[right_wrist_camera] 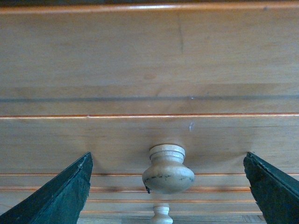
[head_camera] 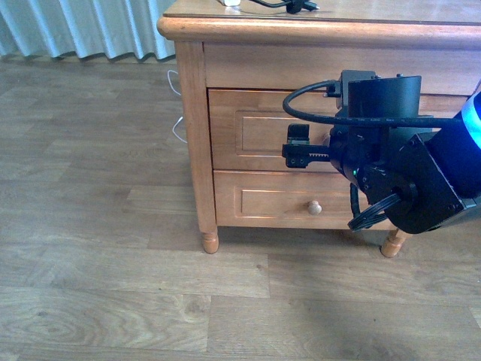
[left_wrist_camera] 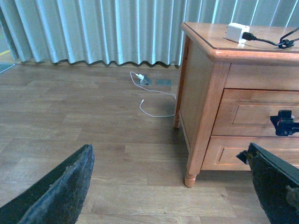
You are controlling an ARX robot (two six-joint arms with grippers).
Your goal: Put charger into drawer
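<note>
The white charger [left_wrist_camera: 237, 32] sits on top of the wooden nightstand [left_wrist_camera: 204, 93] near its edge, its black cable [left_wrist_camera: 275, 43] trailing along the top; in the front view only a sliver of the charger [head_camera: 231, 2] shows. The upper drawer [head_camera: 255, 131] is shut. My right gripper [head_camera: 297, 147] is open right in front of it. In the right wrist view the right gripper [right_wrist_camera: 167, 156] has its fingers on either side of the drawer's round pale knob [right_wrist_camera: 167, 173], well apart from it. My left gripper [left_wrist_camera: 169, 149] is open and empty, held up higher than the nightstand's top, back in front of it.
The lower drawer [head_camera: 270, 199] with its own knob [head_camera: 314, 207] is shut below. A white cord [left_wrist_camera: 154, 100] lies on the wood floor by the curtain [left_wrist_camera: 93, 28]. The nightstand's front leg [head_camera: 210, 242] stands on the floor.
</note>
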